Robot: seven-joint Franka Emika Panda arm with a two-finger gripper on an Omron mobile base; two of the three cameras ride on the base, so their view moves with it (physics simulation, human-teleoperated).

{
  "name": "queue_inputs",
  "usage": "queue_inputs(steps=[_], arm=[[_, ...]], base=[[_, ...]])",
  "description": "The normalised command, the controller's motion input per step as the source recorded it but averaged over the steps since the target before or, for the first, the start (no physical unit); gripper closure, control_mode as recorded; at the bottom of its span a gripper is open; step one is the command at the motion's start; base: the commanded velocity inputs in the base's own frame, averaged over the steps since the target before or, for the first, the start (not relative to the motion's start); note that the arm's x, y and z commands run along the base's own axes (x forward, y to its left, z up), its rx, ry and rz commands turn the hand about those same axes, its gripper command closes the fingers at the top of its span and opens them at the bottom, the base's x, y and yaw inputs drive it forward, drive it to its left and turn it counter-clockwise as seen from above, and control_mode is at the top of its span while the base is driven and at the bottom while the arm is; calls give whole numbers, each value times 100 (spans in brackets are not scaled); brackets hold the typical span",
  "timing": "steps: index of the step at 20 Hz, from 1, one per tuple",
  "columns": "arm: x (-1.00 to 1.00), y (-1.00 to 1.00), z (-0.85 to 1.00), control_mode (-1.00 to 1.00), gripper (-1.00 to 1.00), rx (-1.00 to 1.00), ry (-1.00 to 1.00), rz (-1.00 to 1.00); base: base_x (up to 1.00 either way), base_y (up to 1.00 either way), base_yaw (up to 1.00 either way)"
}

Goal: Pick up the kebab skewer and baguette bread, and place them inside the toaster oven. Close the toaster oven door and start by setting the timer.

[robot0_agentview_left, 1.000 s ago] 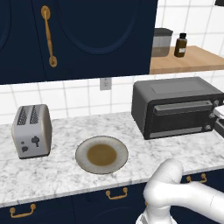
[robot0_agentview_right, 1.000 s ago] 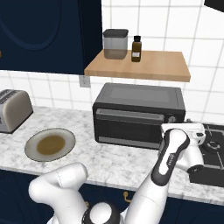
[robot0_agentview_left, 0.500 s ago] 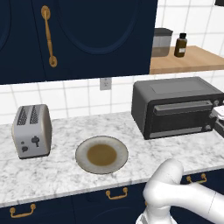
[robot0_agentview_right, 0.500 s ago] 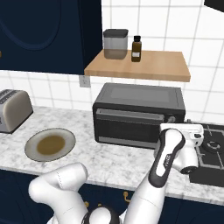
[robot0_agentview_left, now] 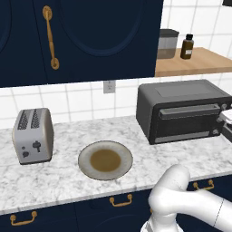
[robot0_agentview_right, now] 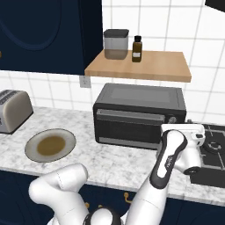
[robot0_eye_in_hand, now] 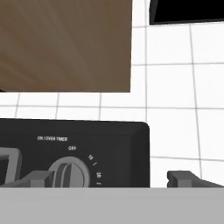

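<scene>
Tiled wall, toaster oven (robot0_eye_in_hand: 74, 153) corner, spread claw (robot0_eye_in_hand: 109, 177)

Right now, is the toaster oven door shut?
Shut: the toaster oven door stands upright, flush against the toaster oven, handle bar at the top.

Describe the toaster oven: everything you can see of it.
The toaster oven is a dark grey-black box with rounded corners, standing upright on the white marble counter against the tiled wall, below the wooden shelf. Its door is shut, with a dark window and a horizontal grey handle bar across the top. At its right end sits a grey timer knob under the words "ON / OVEN TIMER". The open gripper hovers in front of that knob.
</scene>
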Motion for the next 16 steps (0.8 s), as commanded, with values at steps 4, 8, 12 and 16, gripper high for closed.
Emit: queue_inputs(steps=[4,8,12,16], arm=[[17,0,0,-100,-100,0,0,-5],[16,0,0,-100,-100,-1,0,-10],[18,0,0,-100,-100,-3,0,-12],[21,0,1,-100,-100,-1,3,-10]], base=[[0,0,0],[0,0,0],[0,0,0],[0,0,0]])
